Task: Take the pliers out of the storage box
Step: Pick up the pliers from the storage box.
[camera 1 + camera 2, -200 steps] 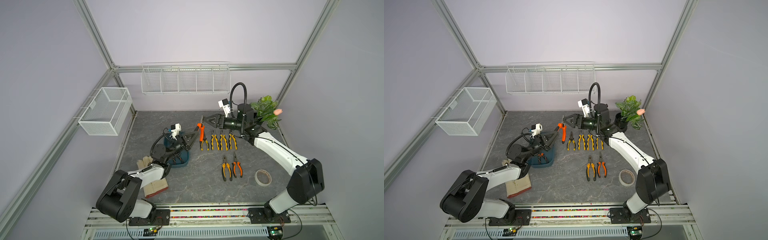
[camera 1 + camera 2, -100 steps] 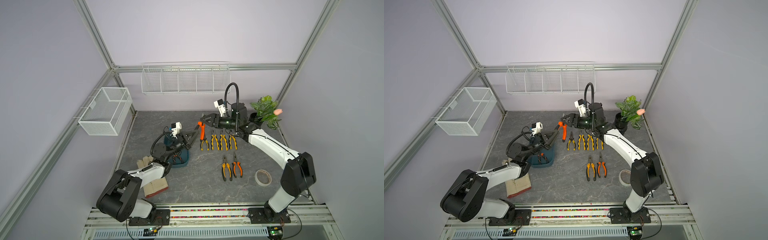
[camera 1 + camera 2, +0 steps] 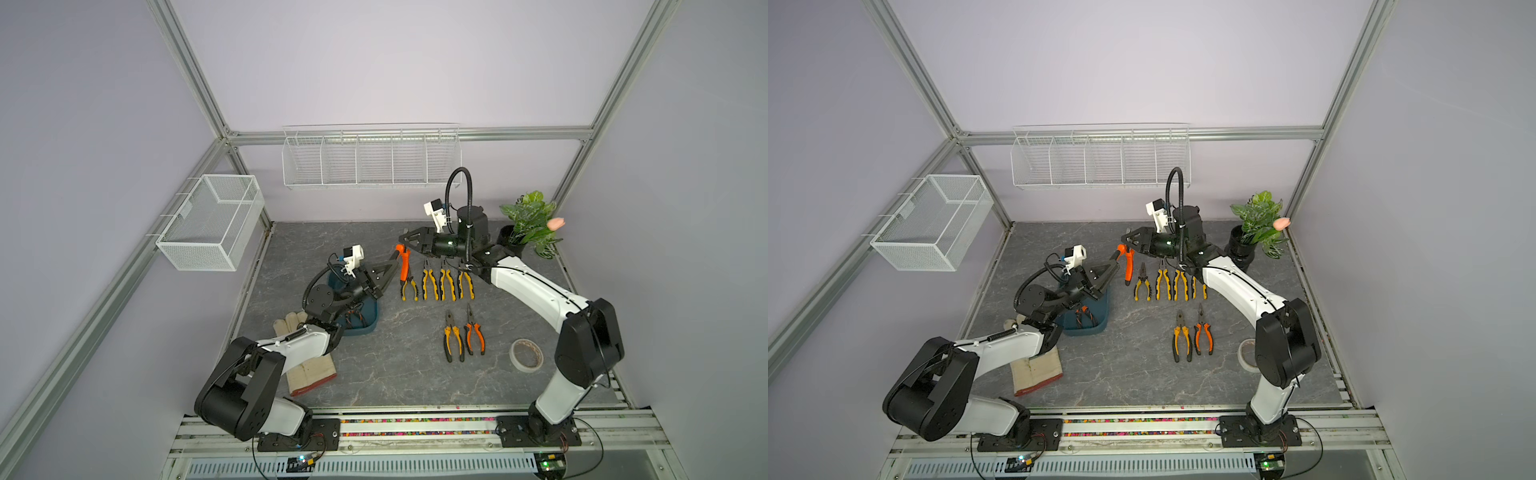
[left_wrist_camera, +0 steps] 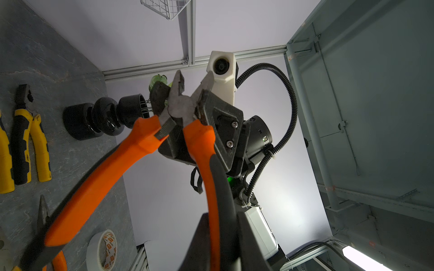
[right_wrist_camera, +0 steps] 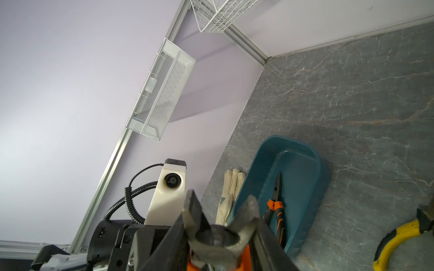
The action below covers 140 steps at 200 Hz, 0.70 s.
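Six pliers flat on the table (image 3: 374,374): a row (image 3: 430,286) of four with yellow handles, heads toward the back wall, and nearer the front edge, apart from that row, a pair side by side, a yellow one (image 3: 453,343) and an orange one (image 3: 474,337). A seventh, the raised pliers (image 3: 403,268), up in the air between the box (image 3: 371,322) and the row, orange handles spread. One of those handles clamped in the left gripper (image 3: 392,262), jaws closed tight on it; the other handle hanging free, plain in the left wrist view. Head of the same tool taken from the right side by the right gripper (image 3: 404,240): fingers (image 4: 220,117) on either side of the head and up against it in both wrist views, so closed on it. Both grippers on one tool, clear of the tabletop. Box upright on the left part of the table, partly hidden under the left arm in both top views. Inside it, in the right wrist view, one more orange-handled tool, the boxed pliers (image 5: 276,211), lying along the floor. Beside the box, a pale glove (image 3: 291,328), also partly under that arm. Tape roll (image 3: 525,354) near the front right, potted plant (image 3: 532,220) in the back right corner. Mesh basket (image 3: 212,220) on the left wall, wire rack (image 3: 370,158) on the back wall.
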{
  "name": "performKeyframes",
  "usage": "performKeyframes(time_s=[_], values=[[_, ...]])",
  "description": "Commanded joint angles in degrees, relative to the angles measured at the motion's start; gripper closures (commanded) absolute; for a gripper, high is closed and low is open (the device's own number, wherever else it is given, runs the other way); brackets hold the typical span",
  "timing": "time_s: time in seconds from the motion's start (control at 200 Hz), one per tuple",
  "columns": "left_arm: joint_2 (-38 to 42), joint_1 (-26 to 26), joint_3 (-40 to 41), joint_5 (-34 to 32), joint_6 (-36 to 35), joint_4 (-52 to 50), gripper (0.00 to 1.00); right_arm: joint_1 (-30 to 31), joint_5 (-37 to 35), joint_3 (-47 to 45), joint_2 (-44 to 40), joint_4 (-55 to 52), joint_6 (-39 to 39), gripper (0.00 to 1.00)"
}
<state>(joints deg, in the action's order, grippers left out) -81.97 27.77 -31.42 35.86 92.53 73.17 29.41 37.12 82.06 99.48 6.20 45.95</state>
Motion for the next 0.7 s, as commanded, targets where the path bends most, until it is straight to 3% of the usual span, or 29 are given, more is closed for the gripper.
performKeyframes(time_s=[0.0,0.065,0.2,0.43,0.605,0.695], values=[[0.1,0.2,-3.1,1.1,1.1,5.2,1.00,0.2,0.1,-0.4,0.1,2.4,2.2,0.61],[0.1,0.2,-3.1,1.1,0.6,4.6,1.00,0.4,0.0,-0.5,-0.1,2.3,3.0,0.70],[0.4,0.2,-3.1,0.9,-1.1,2.1,1.00,0.5,-0.8,-0.9,-0.7,1.0,4.0,0.73],[0.8,0.2,-3.4,1.1,-1.9,0.7,1.00,0.7,-3.6,-2.4,-2.5,-2.1,4.4,0.93],[1.9,0.3,-3.5,1.8,-2.9,-2.0,1.00,0.8,-5.7,-2.4,-3.7,-5.1,2.8,0.93],[3.2,0.3,-3.0,1.8,-4.3,-4.9,0.82,1.0,-7.0,-1.2,-4.4,-8.3,0.9,0.93]])
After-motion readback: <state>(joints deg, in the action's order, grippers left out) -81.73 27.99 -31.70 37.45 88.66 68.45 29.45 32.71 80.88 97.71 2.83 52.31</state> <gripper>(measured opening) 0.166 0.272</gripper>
